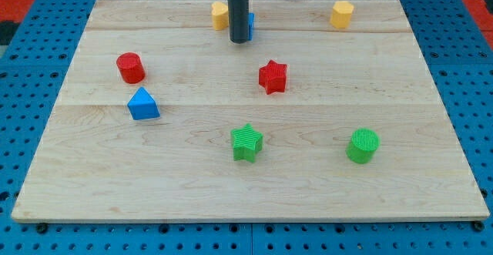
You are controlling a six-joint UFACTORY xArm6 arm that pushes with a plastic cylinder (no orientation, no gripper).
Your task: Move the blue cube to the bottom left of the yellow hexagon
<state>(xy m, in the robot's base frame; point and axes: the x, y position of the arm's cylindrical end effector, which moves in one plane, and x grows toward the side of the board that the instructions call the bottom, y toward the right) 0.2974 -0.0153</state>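
Light wooden board (254, 186) sitting on a blue pegboard bench (23, 232). No claw here, just a rod; my tip (239, 41) hides most of the blue cube (250, 25), just right of a yellow block (220, 15) at the view's top.

You see a pale wooden board (231, 186) made of planks with grain running across the view, its edges narrowing toward the view's top. Around it on all sides lies a blue pegboard surface (23, 132) dotted with regular dark holes. At the view's top corners, patches of red pegboard (15, 5) show. The light is even and soft
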